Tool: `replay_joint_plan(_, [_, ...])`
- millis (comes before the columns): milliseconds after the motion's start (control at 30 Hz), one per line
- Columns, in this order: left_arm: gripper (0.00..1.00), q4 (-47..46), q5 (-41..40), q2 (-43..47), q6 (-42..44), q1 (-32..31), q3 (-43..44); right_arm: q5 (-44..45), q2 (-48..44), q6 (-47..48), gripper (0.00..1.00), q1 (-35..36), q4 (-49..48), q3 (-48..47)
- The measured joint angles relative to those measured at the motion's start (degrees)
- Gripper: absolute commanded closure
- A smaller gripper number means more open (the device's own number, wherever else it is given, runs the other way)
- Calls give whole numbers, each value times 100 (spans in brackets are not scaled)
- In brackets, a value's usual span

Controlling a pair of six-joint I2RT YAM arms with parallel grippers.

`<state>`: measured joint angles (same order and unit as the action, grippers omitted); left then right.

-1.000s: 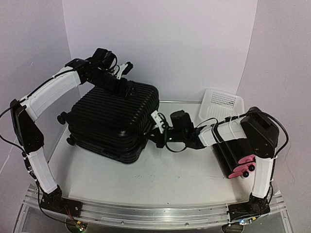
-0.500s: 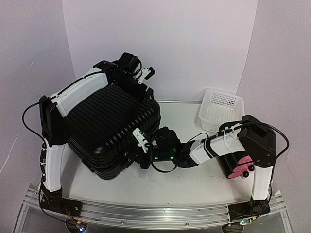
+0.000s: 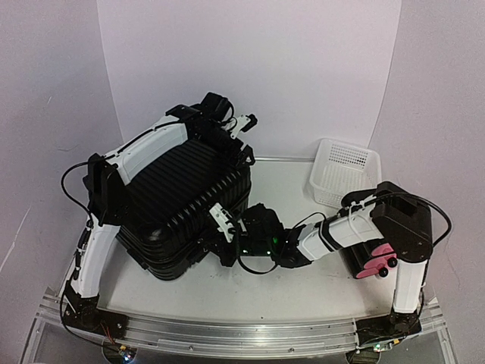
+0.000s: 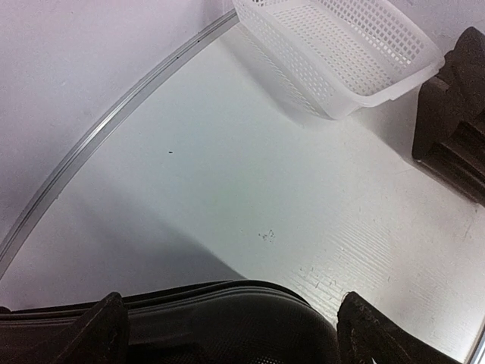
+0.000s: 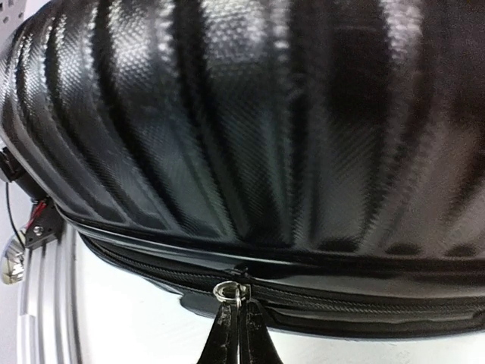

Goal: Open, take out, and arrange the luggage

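Luggage point(image 3: 186, 201) is lying on the left half of the table point(image 3: 303, 292), sitting nearer the front edge than a second ago. The right gripper point(image 5: 233, 322) is pinching the zipper pull point(image 5: 227, 291) with its fingers pressed together, further left than before. The left gripper point(image 4: 231, 330) is spreading wide, straddling the suitcase's far corner, with the basket point(image 3: 345, 171) beyond.

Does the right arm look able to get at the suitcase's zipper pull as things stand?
Probably yes: the right claw looks shut on the small metal-ringed zipper pull of the large black ribbed suitcase, nothing blocking it.
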<state>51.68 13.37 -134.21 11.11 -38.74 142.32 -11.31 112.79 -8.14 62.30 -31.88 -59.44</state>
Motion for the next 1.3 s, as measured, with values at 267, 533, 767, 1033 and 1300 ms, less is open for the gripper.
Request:
replay_joint_plan(267, [14,-579,55,361,503,2,-859,737,-234,321,100,-2,37,280])
replay_joint_plan(533, [16,-1073,184,667,590,28,-1513,857,-343,442,100,-404,127,380])
replay_joint_plan(767, [17,-1187,306,743,658,44,-1676,673,-369,669,100,-1161,164,378])
replay_joint_plan(1033, [18,-1244,350,796,702,50,-1762,-511,-44,994,100,-2337,358,-118])
replay_joint_plan(1300, [8,-1425,326,859,767,205,-1836,-1779,815,1342,100,-2962,487,-1220])
